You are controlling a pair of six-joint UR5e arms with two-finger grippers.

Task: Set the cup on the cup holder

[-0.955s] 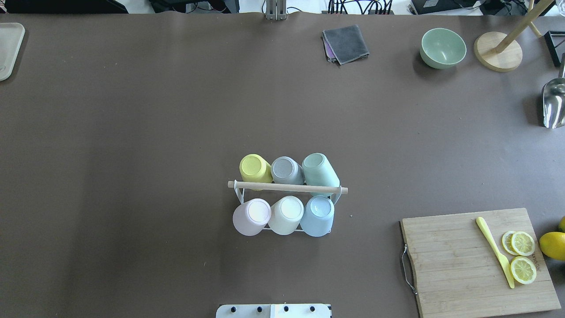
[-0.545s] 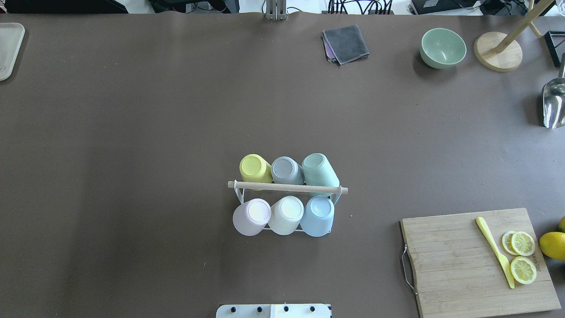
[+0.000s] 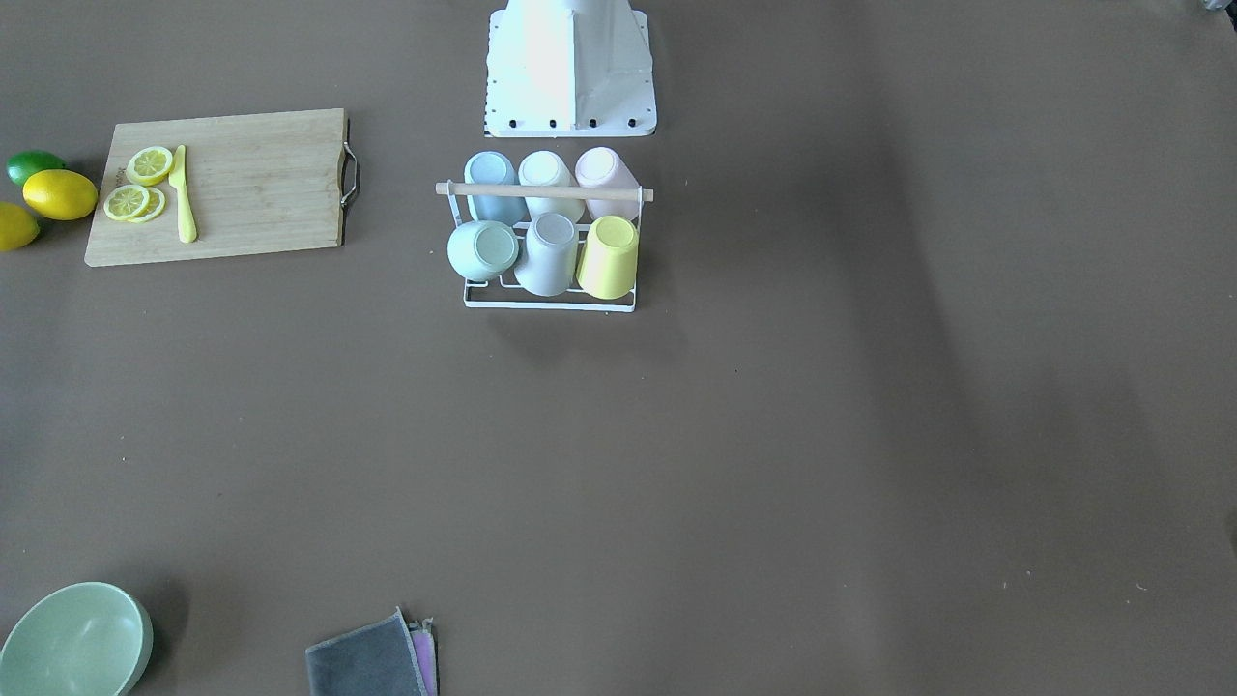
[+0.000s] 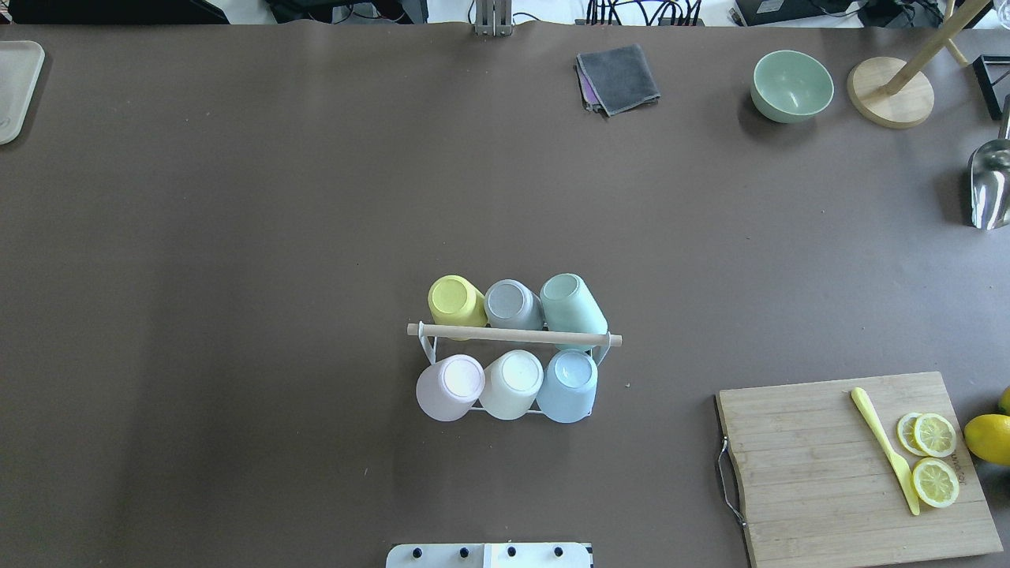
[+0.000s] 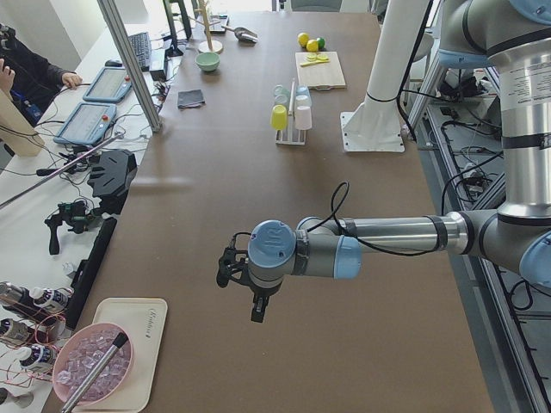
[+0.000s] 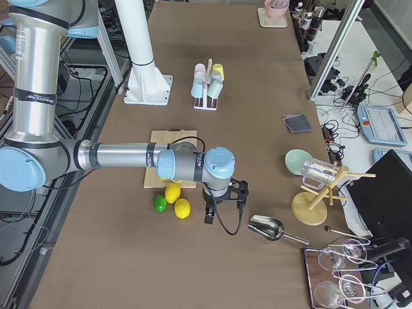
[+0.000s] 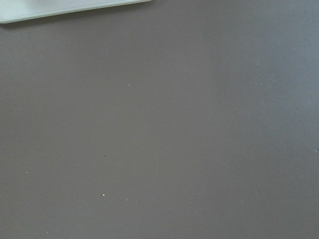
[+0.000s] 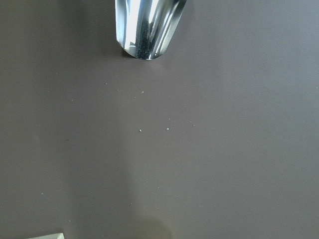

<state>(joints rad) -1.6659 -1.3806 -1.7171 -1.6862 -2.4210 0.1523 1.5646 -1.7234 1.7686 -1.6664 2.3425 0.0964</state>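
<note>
While the cup holder (image 4: 513, 335) stands mid-table near the robot's base, six pastel cups (image 4: 514, 384) sit upturned on its prongs (three on each side of the wooden rod). Around it the brown table (image 4: 237, 237) carries a cutting board (image 4: 821, 473) on the robot's right, and a green bowl (image 4: 791, 85) and grey cloth (image 4: 619, 77) at the far edge. The left gripper (image 5: 243, 284) and right gripper (image 6: 222, 199) hang over opposite table ends, well apart from the holder; whether their fingers are spread or closed cannot be told.
</note>
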